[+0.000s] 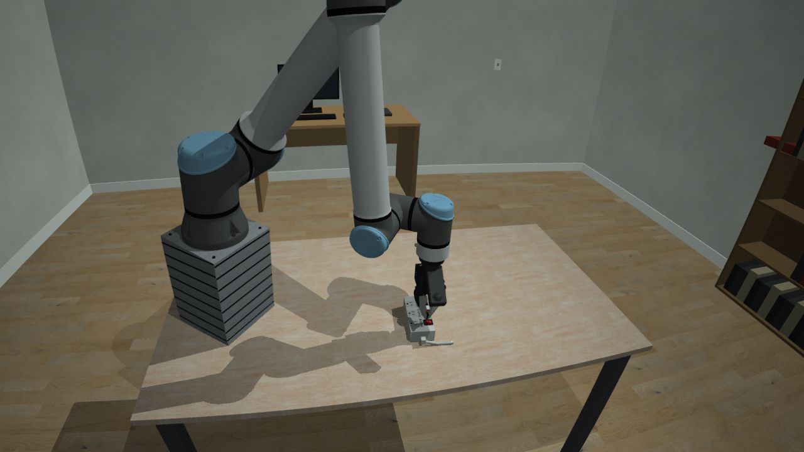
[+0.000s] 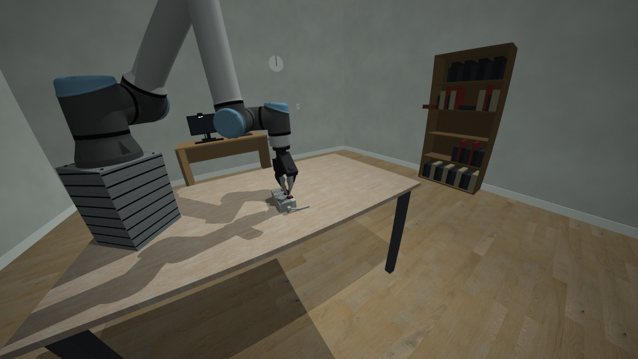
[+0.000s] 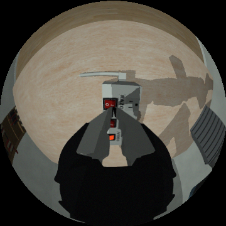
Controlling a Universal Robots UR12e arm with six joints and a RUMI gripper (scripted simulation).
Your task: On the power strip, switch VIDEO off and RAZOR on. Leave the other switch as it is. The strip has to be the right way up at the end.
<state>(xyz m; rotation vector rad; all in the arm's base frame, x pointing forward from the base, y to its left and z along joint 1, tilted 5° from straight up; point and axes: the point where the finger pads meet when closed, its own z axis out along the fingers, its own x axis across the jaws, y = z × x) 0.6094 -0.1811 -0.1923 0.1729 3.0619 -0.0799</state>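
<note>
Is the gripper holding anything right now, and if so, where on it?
Nothing is held. The gripper is shut with nothing between its fingers, its closed tips pointing down over the row of red switches on the power strip.

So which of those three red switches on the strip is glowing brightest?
The orange-lit rocker switch labelled VIDEO, seen low between the closed jaws; the other two, the middle one and RAZOR's, are darker red.
</note>
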